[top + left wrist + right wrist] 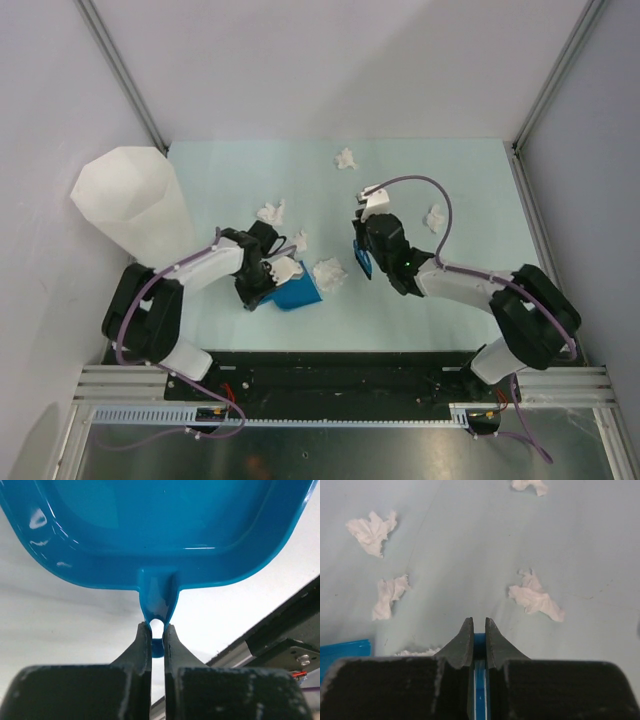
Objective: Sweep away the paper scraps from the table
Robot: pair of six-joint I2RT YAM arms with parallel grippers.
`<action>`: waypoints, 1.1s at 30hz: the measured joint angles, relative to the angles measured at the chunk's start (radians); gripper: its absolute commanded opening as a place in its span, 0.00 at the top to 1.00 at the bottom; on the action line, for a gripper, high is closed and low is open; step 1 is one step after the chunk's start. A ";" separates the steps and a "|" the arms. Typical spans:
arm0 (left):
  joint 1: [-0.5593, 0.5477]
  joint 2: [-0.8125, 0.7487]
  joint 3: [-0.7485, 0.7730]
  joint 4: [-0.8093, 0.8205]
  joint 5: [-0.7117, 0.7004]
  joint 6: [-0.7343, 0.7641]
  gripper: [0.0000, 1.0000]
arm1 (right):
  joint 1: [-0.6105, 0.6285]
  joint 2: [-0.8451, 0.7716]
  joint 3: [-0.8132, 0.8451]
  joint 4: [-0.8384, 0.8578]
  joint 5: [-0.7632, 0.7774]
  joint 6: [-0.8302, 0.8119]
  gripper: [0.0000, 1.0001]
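Paper scraps [329, 272] lying scattered over table [450, 305] — nearest wad sitting between dustpan [297, 293] at its left and blue sweeper [361, 262] at its right. Right gripper [479, 625] clamping sweeper, nearer; left gripper [157, 627] pinching dustpan handle — sweep likely heading leftward.

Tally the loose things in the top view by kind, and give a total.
Paper scraps: 5 visible
Blue dustpan: 1
Thin blue tool: 1
White bin: 1
Total: 8
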State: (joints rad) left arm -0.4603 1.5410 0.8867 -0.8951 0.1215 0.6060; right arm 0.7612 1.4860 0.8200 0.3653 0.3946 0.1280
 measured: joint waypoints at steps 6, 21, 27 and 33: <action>0.000 -0.102 -0.008 -0.076 -0.028 0.006 1.00 | 0.023 0.100 -0.016 0.146 0.009 -0.031 1.00; -0.001 0.088 0.046 -0.117 -0.063 0.016 1.00 | 0.211 0.199 -0.053 0.374 0.169 0.047 1.00; -0.001 0.109 0.066 -0.115 -0.063 0.016 1.00 | 0.237 0.166 -0.056 0.365 0.060 0.270 1.00; -0.001 0.116 0.076 -0.122 -0.058 0.015 1.00 | 0.280 0.136 -0.071 0.345 0.046 0.389 1.00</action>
State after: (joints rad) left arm -0.4610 1.6569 0.9627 -1.0168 0.0639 0.6212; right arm 1.0409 1.6222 0.7486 0.7101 0.4408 0.5171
